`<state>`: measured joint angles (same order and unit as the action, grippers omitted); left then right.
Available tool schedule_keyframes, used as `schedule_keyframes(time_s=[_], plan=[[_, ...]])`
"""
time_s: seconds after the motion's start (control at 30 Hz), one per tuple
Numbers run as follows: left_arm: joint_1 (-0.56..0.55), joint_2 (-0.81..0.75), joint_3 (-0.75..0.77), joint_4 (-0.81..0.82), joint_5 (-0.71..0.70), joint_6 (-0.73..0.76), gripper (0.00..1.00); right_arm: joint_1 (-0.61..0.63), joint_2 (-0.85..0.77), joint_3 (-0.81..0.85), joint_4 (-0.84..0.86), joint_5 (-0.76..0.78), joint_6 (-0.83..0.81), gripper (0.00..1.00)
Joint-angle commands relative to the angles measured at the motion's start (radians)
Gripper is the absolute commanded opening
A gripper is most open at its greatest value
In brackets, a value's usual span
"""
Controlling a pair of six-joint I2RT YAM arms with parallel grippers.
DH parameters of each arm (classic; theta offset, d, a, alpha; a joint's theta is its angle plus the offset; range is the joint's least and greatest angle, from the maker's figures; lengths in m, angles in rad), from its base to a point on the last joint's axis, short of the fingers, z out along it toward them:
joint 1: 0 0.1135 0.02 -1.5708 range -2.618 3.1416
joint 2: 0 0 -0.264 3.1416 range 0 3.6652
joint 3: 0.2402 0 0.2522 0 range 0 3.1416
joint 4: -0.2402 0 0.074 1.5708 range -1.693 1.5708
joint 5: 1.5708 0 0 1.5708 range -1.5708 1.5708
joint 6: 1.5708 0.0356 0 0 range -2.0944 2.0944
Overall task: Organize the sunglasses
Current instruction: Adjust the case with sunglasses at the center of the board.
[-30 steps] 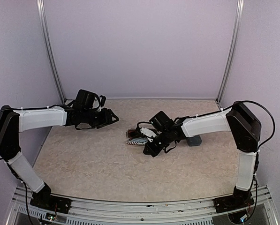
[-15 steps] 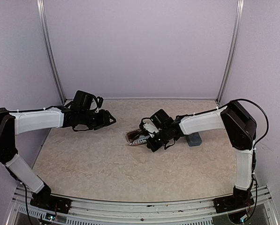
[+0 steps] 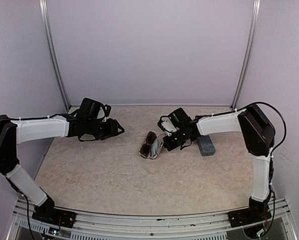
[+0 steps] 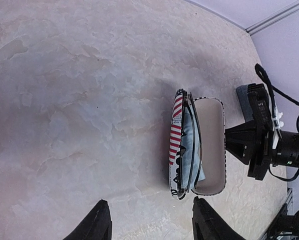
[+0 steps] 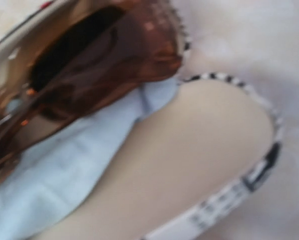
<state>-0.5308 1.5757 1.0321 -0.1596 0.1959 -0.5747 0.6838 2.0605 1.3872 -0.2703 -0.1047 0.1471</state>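
My right gripper (image 3: 165, 143) has its jaws pressed together, their tips right at the edge of the striped pouch's (image 4: 175, 140) open flap; whether they nip that edge or only touch it I cannot tell, for my right wrist view is blurred and shows none of my own fingers. That view is filled with the brown sunglasses (image 5: 104, 55), lying in the pouch's mouth on a pale blue cloth (image 5: 59, 180), the cream lining of the flap spread beside them. My left gripper (image 3: 118, 129) hangs well apart to the left, above the table (image 3: 104, 170), fingers (image 4: 96, 225) spread with nothing between them. The blue-grey case (image 3: 206, 145) sits just beyond my right wrist.

I judge the step to be seating this pair fully and folding the flap over it. To do it well, I should bring my left jaws in to steady the striped side; push on the frame or the flap, never the lenses; tuck the cloth in first so it does not bunch at the opening; move slowly, since the soft pouch may slide on the smooth top.
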Motion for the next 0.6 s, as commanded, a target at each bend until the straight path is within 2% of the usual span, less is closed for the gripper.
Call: schedule_keyframes(time_s=[0.0, 0.2, 0.43, 0.57], plan=[[-0.029, 0.038, 0.008, -0.015, -0.036, 0.01, 0.53, -0.025, 0.029, 0.029, -0.006, -0.015, -0.002, 0.0], [-0.072, 0.144, 0.09, -0.049, -0.085, 0.033, 0.44, -0.032, 0.047, 0.04, -0.017, -0.034, -0.008, 0.0], [-0.089, 0.327, 0.228, -0.064, -0.082, 0.045, 0.14, -0.032, 0.041, 0.034, -0.015, -0.053, 0.003, 0.0], [-0.1, 0.424, 0.311, -0.075, -0.057, 0.056, 0.03, -0.032, 0.033, 0.022, -0.003, -0.072, 0.022, 0.0]])
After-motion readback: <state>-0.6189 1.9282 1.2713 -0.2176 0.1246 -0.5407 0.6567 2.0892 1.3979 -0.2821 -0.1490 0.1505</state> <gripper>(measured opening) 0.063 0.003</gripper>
